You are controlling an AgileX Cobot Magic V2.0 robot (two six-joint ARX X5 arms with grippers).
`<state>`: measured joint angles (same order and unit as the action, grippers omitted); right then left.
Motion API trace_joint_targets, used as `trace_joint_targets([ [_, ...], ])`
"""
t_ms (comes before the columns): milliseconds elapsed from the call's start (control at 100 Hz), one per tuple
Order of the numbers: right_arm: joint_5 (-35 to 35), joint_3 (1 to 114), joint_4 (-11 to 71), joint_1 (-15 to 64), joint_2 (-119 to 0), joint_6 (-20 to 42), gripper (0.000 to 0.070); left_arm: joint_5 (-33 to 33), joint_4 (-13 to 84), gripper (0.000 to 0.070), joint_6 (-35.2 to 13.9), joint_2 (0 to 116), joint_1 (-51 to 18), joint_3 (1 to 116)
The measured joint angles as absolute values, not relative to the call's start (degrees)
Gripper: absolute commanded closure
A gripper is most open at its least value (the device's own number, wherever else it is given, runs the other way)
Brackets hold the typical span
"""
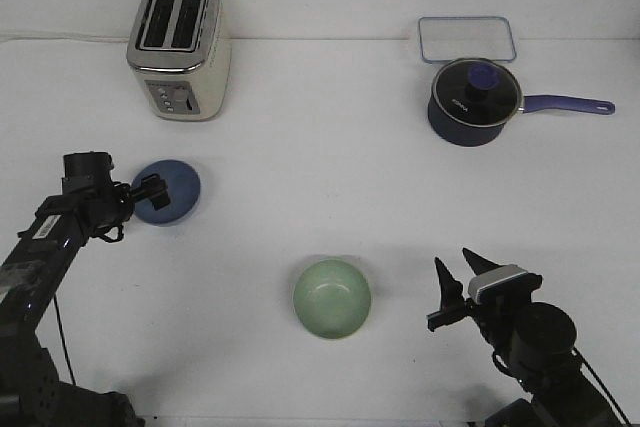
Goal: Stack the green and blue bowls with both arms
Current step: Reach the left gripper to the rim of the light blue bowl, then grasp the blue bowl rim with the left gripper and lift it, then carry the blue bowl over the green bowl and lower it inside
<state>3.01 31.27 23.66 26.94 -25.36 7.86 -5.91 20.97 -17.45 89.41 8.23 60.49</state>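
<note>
Right pincer [458,272] sits closest to the camera, pointed fingers spread apart and holding nothing, parked off to one side of the green bowl [332,298].

Going big to small: the white table [330,147] carries everything. Far across from both pincers are a cream toaster [178,47], a dark blue lidded saucepan [472,99] with a long handle, and a clear flat container [467,38] behind it. None of that looks like part of the job.

The green bowl is pale mint, glossy, upright, and lies between the two pincers, nearer the right one. The blue bowl [172,191] is periwinkle and right at the left pincer [152,190], whose tips overlap its rim. I can't tell how wide that pincer is or whether it grips yet. My guess is it's lined up there to pick the blue one first.
</note>
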Motion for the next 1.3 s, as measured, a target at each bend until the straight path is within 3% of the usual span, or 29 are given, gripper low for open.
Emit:
trace_joint_targets([
  [70, 3.0, 31.3, 23.8, 26.9, -25.4, 7.8, 0.0371, -5.9, 21.0, 0.0358, -17.1, 90.2, 8.2, 60.5],
  [130, 3.0, 31.3, 23.9, 27.0, -25.4, 7.8, 0.0371, -5.9, 21.0, 0.0572, -16.5, 90.4, 8.2, 60.5],
  [180, 3.0, 31.3, 24.0, 26.9, -25.4, 7.8, 0.0371, -5.9, 20.9, 0.0697, -15.7, 90.4, 8.2, 60.5],
  [520, 3.0, 31.3, 24.0, 27.0, -25.4, 7.8, 0.0371, -8.1, 21.5, 0.0686, -11.6, 89.0, 7.8, 60.5],
  [770, 3.0, 31.3, 24.0, 26.9, -25.4, 7.8, 0.0371, -17.4, 24.4, 0.0686, -10.1, 77.6, 2.6, 62.1],
  [1000, 3.0, 31.3, 24.0, 26.9, -25.4, 7.8, 0.0371, -20.7, 27.9, 0.0686, -10.0, 68.1, -10.4, 63.5],
  [1300, 3.0, 31.3, 24.0, 26.9, -25.4, 7.8, 0.0371, -18.8, 28.6, 0.0686, -9.9, 70.8, -32.4, 63.5],
])
